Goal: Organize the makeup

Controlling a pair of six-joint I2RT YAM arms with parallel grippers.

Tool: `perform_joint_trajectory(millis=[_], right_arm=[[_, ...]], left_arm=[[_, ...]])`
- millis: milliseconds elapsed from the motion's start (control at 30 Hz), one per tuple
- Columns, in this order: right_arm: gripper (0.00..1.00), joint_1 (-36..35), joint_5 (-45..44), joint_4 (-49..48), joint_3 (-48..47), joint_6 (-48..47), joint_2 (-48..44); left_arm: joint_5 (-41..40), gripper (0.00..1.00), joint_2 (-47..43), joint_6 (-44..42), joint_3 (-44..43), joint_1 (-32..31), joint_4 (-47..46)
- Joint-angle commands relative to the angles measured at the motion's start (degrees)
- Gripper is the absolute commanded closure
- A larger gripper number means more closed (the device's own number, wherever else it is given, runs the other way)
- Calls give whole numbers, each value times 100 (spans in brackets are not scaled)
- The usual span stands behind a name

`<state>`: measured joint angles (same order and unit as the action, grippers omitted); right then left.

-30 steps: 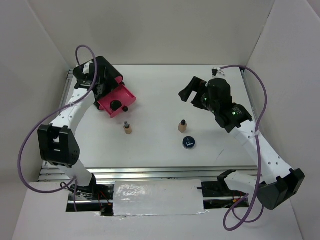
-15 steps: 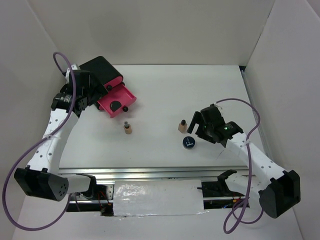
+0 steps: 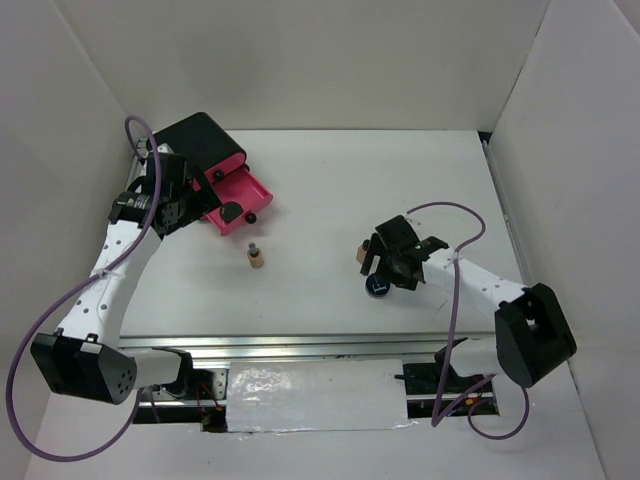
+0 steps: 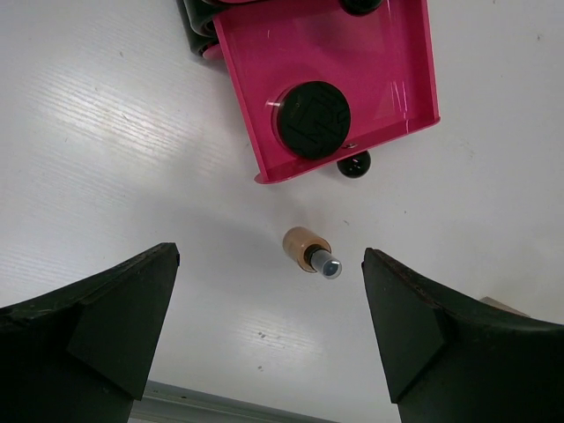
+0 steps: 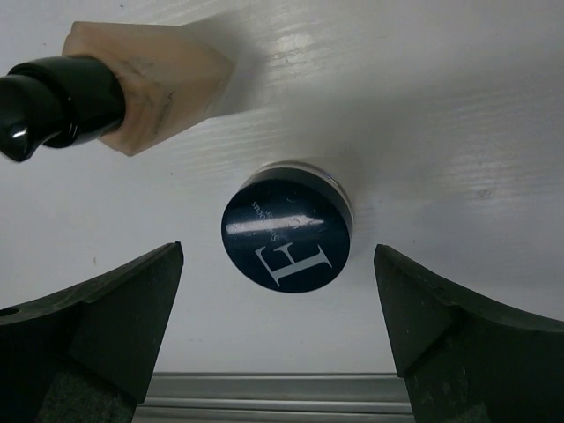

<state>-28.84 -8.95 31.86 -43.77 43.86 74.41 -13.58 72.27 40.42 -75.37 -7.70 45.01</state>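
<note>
A dark blue compact lies on the white table, below and between the fingers of my open right gripper; in the top view the gripper hovers over it. A tan bottle with a dark cap stands just beside it. My left gripper is open and empty, above the table. A second tan bottle stands ahead of it. A plain black compact lies in the open pink drawer. The white packets are out of view.
The black box with its pulled-out pink drawer stands at the back left; a black drawer knob juts forward. White walls enclose the table. The metal rail runs along the near edge.
My right gripper has come down and toward the near edge, from the back right to over the dark blue compact. My left gripper has pulled back from the box and now hangs by the drawer.
</note>
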Motion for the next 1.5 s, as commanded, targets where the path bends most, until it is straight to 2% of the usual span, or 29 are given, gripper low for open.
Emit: perform_joint_trajectory(millis=[0,200,300,333,400,500,600,700,867,1067,1200,1300,1467], right_arm=[[3,-95,-274,-487,18,79,249],[6,-104,-309,-663,-18,35,829],[17,-148,-318,-690,-35,27,970],[25,-192,-344,-698,-27,27,970],[31,-253,-344,-707,-9,9,961],[50,-341,-274,-655,-88,-44,926],[57,-639,-30,-471,-359,-53,725],[59,-1114,340,-399,-886,-26,374],[59,-1300,1298,-1329,-1783,-131,415],[61,-1308,1861,-2025,-3724,-501,2381],[60,-1317,1984,-2131,-5453,-501,3499],[59,-1317,2142,-2341,-6141,-527,4159],[58,-1326,2196,-2737,-6574,-562,4844]], left_arm=[[137,1,-178,-193,-74,-12,-10],[172,1,-213,-254,-74,-3,-37],[172,1,-187,-289,-91,-3,-10],[163,1,-178,-298,-92,6,-2],[146,1,-152,-298,-83,6,-10],[198,1,-108,-325,-74,49,-10],[172,0,-99,-351,-126,76,7],[50,1,-99,-377,-188,120,34],[-30,1,-64,-307,-197,199,60],[119,1,-73,-342,-188,225,16],[453,1,-160,-439,-92,252,-299],[795,1,-205,-439,49,269,-458],[1016,1,-397,-483,286,269,-669]])
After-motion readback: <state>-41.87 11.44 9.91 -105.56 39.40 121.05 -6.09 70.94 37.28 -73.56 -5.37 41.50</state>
